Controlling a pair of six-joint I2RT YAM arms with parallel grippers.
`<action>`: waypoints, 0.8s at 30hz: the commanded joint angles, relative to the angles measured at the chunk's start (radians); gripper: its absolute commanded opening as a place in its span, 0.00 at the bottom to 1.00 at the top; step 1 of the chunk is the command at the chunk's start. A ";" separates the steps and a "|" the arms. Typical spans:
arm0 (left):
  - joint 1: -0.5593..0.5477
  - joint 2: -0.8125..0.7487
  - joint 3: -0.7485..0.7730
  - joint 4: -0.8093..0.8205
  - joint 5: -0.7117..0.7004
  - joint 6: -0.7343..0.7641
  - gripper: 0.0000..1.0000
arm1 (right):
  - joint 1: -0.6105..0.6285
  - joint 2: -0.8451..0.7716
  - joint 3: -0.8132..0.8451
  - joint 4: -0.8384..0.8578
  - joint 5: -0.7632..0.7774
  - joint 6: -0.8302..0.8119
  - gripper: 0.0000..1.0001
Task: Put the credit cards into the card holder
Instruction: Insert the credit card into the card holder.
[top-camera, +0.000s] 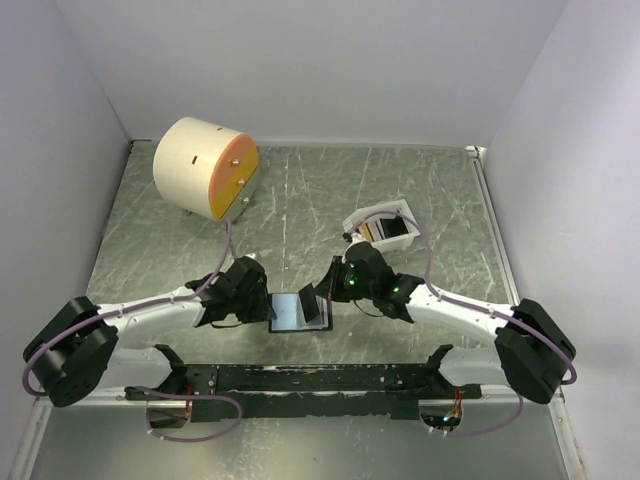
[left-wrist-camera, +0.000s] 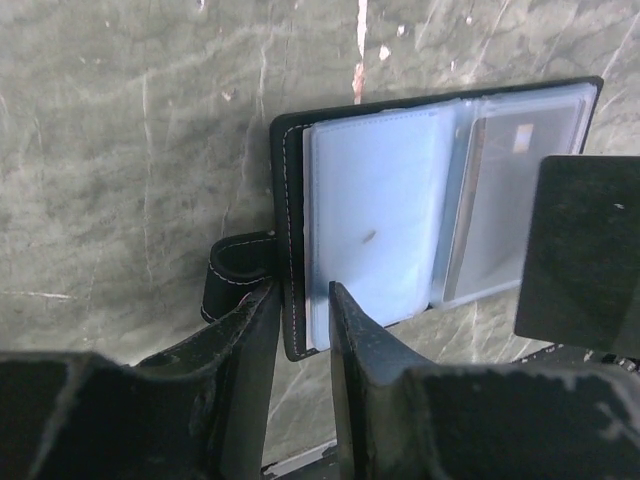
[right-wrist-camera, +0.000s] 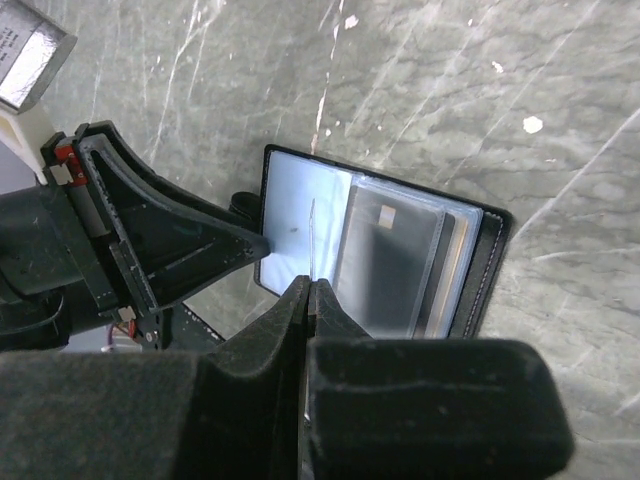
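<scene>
The black card holder lies open on the table, its cloudy plastic sleeves facing up. My left gripper is slightly open. Its fingers straddle the holder's left edge, one beside the strap tab and one on the left sleeve. My right gripper is shut on a credit card, which stands on edge over the holder's middle. In the right wrist view that card is only a thin line. Another card shows through a sleeve on the right page.
A white open tray behind the right arm holds more cards. A big cream cylinder with an orange face stands at the back left. White walls enclose the table on three sides.
</scene>
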 joint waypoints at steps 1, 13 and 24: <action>-0.001 -0.060 -0.039 0.050 0.081 -0.053 0.37 | 0.024 0.038 -0.016 0.086 -0.007 0.029 0.00; -0.002 -0.152 0.002 -0.089 -0.017 -0.061 0.44 | 0.026 0.114 -0.043 0.119 0.008 0.015 0.00; -0.002 -0.104 0.010 -0.106 -0.050 -0.030 0.32 | 0.028 0.146 -0.050 0.130 0.017 0.009 0.00</action>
